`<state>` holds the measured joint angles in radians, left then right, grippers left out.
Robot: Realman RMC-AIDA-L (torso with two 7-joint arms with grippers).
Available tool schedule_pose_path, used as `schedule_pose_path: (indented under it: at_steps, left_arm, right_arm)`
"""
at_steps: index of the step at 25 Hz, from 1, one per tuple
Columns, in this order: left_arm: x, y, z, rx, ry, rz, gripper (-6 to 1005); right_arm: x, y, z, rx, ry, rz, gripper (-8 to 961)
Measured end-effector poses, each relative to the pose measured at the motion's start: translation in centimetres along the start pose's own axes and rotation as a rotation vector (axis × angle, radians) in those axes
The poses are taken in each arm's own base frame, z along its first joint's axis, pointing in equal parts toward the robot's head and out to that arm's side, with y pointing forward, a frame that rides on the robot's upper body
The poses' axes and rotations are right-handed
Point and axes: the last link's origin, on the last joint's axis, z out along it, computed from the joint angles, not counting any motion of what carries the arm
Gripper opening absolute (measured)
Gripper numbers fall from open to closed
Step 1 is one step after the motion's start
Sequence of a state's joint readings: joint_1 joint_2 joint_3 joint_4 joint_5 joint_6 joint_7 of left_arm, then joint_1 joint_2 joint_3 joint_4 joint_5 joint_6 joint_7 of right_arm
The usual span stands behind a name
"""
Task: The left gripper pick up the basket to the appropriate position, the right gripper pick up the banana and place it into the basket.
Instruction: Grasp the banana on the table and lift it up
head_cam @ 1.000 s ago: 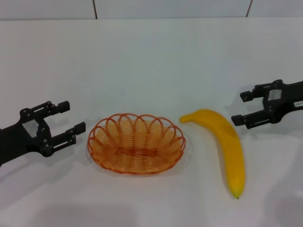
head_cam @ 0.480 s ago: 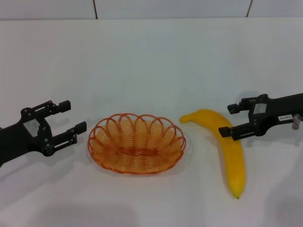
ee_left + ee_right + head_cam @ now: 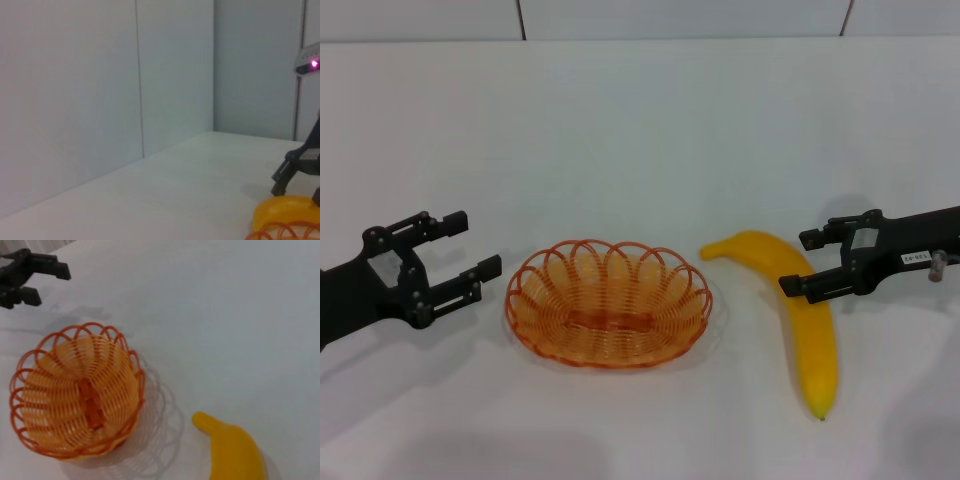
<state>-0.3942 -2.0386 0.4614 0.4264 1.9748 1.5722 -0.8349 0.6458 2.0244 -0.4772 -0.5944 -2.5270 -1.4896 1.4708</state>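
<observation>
The orange wire basket (image 3: 608, 303) sits empty on the white table, also in the right wrist view (image 3: 75, 392). My left gripper (image 3: 478, 247) is open just left of the basket, apart from its rim; it also shows far off in the right wrist view (image 3: 47, 282). The yellow banana (image 3: 798, 312) lies right of the basket, stem toward it, also in the right wrist view (image 3: 234, 452). My right gripper (image 3: 798, 262) is open, its jaws over the banana's upper middle, not closed on it. The left wrist view shows the banana's edge (image 3: 284, 212) and the basket's rim (image 3: 282, 232).
The white table (image 3: 640, 130) stretches back to a pale panelled wall (image 3: 680, 18). Nothing else stands on it.
My right gripper has moved left from beside the banana to over its upper middle. The left gripper, basket and banana have not moved.
</observation>
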Motion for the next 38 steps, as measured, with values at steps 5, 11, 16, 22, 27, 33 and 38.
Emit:
schedule_pose_path:
  at_steps: [5, 11, 16, 22, 27, 33, 38]
  left_arm:
    - [0.0, -0.2, -0.2, 0.018, 0.006, -0.004, 696]
    - [0.0, -0.2, -0.3, 0.019, 0.006, -0.004, 696]
    - [0.0, -0.2, -0.3, 0.019, 0.005, -0.004, 696]
    - [-0.1, -0.2, -0.3, 0.020, 0.005, -0.005, 696]
    - [-0.1, -0.2, -0.4, 0.020, 0.004, -0.005, 695]
    - [-0.1, -0.2, -0.4, 0.022, 0.003, -0.005, 695]
    - [-0.1, -0.2, -0.4, 0.021, 0.003, -0.004, 695]
  right_arm:
    - [0.5, -0.2, 0.2, 0.018, 0.004, 0.015, 789]
    - [0.8, -0.1, 0.3, 0.019, 0.012, 0.030, 777]
    - [0.8, -0.3, 0.2, 0.028, 0.018, 0.035, 767]
    - [0.7, -0.9, -0.2, 0.064, 0.031, 0.046, 755]
    - [0.8, -1.5, -0.7, 0.101, 0.048, 0.066, 745]
    - [0.7, -1.4, -0.8, 0.095, 0.048, 0.063, 733]
    - [0.4, -1.2, -0.8, 0.074, 0.038, 0.060, 723]
